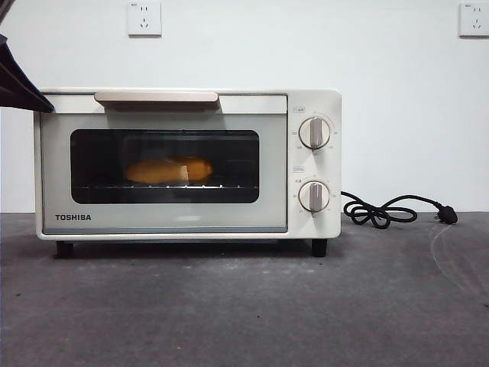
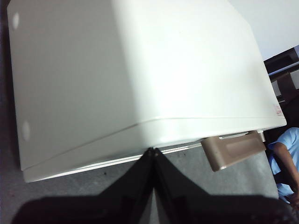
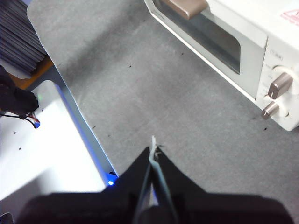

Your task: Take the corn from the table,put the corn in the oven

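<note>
The corn [image 1: 170, 170] lies on the rack inside the oven [image 1: 187, 164], seen through the dark glass of the closed door. The cream-white oven stands on the dark grey table [image 1: 244, 306]. My left gripper [image 2: 153, 150] is shut and empty, hovering in front of the oven near its upper left corner, close to the beige handle [image 2: 232, 149]. A black tip [image 1: 19, 80] at the upper left of the front view is that arm. My right gripper [image 3: 153, 148] is shut and empty, raised over bare table in front of the oven [image 3: 243, 42].
A black cord with plug [image 1: 397, 210] lies coiled on the table right of the oven. Two knobs [image 1: 314, 132] sit on the oven's right panel. A white base with a blue light [image 3: 51, 144] borders the table by the right arm.
</note>
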Action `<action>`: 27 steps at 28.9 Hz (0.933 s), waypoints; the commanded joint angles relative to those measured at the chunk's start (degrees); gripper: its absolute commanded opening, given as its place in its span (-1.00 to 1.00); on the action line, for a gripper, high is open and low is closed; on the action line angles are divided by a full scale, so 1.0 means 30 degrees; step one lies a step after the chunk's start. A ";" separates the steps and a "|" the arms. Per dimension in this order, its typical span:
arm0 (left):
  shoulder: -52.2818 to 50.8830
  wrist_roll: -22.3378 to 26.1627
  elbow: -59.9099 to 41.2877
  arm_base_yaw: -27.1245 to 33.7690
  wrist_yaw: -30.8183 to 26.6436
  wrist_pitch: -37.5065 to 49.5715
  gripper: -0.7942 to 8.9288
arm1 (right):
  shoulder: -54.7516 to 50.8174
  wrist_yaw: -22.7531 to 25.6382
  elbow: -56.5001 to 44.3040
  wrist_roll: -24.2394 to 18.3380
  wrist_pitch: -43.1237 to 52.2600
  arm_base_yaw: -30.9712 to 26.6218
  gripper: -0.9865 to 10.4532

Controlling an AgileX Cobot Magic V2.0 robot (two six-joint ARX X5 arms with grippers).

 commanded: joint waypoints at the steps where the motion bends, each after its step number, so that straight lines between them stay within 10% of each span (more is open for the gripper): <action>1: 0.0160 0.0189 0.0007 0.0109 0.0699 -0.0277 -0.85 | 0.0146 -0.0058 -0.0182 -0.0153 0.0036 0.0007 -0.86; 20: -0.7519 0.2594 0.0007 -0.3453 0.0299 -0.6288 -0.85 | 0.0146 -0.0051 -0.0182 -0.0197 0.0124 0.0007 -0.86; 27: -1.0739 0.3067 0.0007 -0.6980 -0.3694 -0.8684 -0.85 | 0.0146 -0.0051 -0.0182 -0.0197 0.0153 0.0007 -0.86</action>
